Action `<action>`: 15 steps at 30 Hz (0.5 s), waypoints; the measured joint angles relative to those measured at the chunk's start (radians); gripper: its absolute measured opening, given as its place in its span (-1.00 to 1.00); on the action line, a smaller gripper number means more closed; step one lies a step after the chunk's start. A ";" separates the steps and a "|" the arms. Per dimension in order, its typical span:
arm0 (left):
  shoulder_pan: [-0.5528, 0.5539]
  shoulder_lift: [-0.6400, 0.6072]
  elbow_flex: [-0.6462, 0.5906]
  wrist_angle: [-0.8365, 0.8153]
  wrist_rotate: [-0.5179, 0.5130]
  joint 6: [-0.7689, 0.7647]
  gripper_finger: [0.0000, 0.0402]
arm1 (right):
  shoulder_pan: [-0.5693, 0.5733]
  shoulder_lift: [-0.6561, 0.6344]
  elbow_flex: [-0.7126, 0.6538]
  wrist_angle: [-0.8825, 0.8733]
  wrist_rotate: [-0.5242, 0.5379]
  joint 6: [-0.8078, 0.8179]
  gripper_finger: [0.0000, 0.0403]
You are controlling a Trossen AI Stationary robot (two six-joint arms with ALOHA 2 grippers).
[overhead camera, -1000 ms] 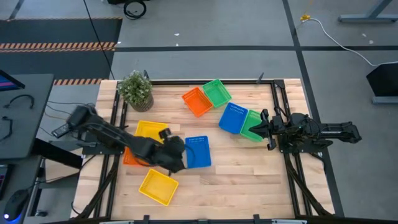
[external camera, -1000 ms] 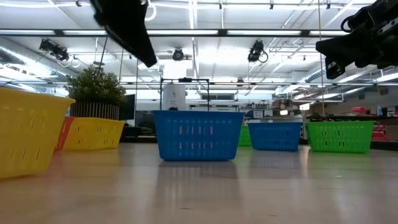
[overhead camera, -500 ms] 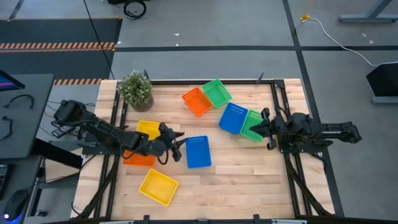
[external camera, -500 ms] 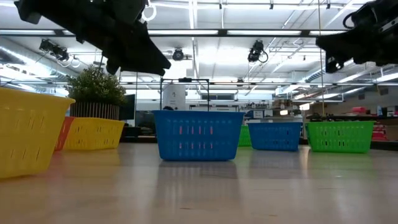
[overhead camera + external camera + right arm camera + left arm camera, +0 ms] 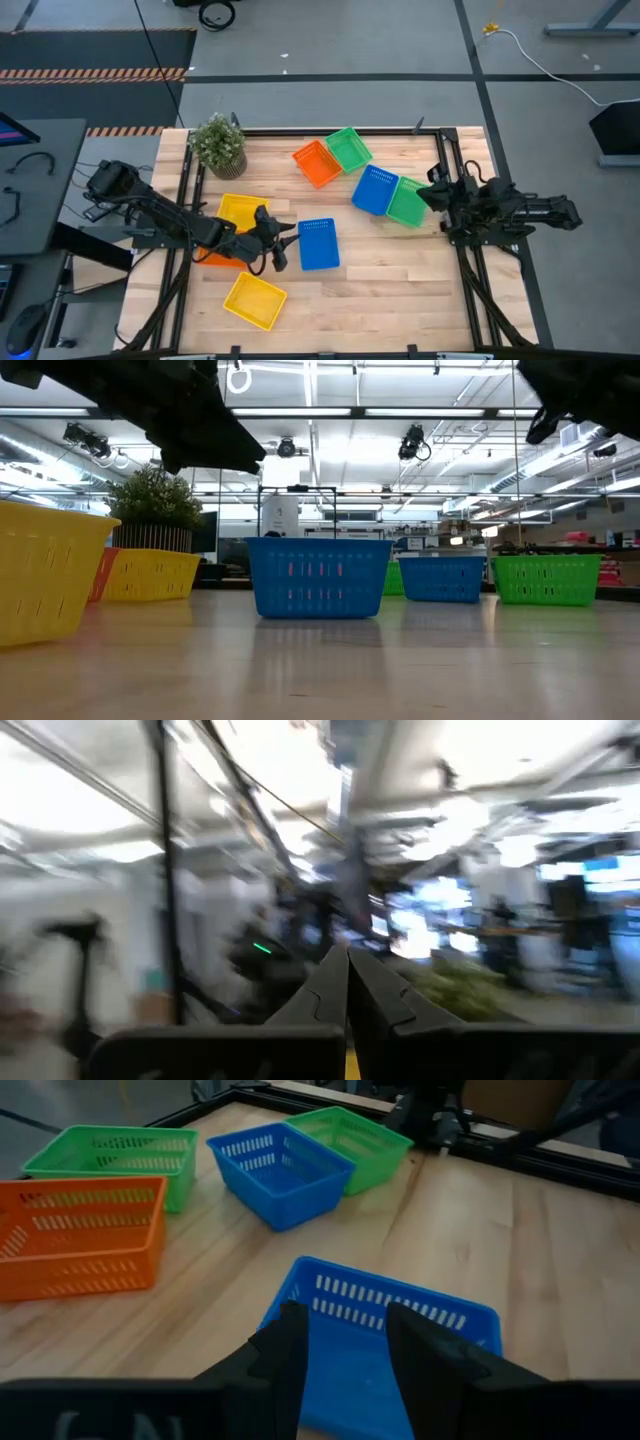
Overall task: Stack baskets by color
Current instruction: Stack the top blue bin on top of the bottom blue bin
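My left gripper (image 5: pixel 286 246) (image 5: pixel 345 1342) is open and hangs above the table just left of a blue basket (image 5: pixel 318 243) (image 5: pixel 385 1342), pointing at it and slightly downward. Nothing is between its fingers. A second blue basket (image 5: pixel 376 189) stands against a green basket (image 5: pixel 407 201) at the right. An orange basket (image 5: pixel 317 163) and a green basket (image 5: pixel 349 148) stand at the far middle. Two yellow baskets (image 5: pixel 241 210) (image 5: pixel 254 300) sit on the left. Another orange basket (image 5: pixel 215 257) lies partly under my left arm. My right gripper (image 5: pixel 427 195) (image 5: pixel 348 972) is shut, raised at the right edge and tipped upward.
A potted plant (image 5: pixel 219 145) stands at the far left corner. Black frame rails (image 5: pixel 450 170) run along the table's sides. Bare wood (image 5: pixel 390 280) lies at the near right and in the middle.
My left gripper has tipped from pointing steeply down to nearly level, now facing the near blue basket. My right gripper has risen, tipped upward and drawn back a little toward the table's right edge. No basket has moved.
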 joint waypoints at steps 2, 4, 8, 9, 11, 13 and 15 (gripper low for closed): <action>-0.010 0.000 0.000 -0.001 0.000 0.000 -0.29 | 0.000 0.021 0.000 -0.029 0.050 0.016 -0.96; -0.021 0.000 0.000 -0.002 0.000 0.000 -0.29 | 0.000 0.069 0.000 -0.031 0.070 0.086 -0.96; -0.035 0.001 0.000 -0.001 0.000 0.000 -0.29 | 0.008 0.229 0.000 -0.031 0.065 0.234 -0.96; -0.037 0.001 0.000 -0.001 0.000 0.000 -0.29 | 0.014 0.284 0.003 -0.035 0.075 0.253 -0.96; -0.038 0.001 0.000 -0.001 0.000 0.000 -0.29 | 0.024 0.406 0.027 -0.054 0.099 0.279 -0.96; -0.036 0.001 0.000 -0.001 0.000 0.000 -0.29 | 0.029 0.531 0.090 -0.085 0.106 0.285 -0.96; -0.035 0.001 0.000 -0.001 0.000 0.000 -0.29 | 0.032 0.654 0.177 -0.156 0.106 0.279 -0.96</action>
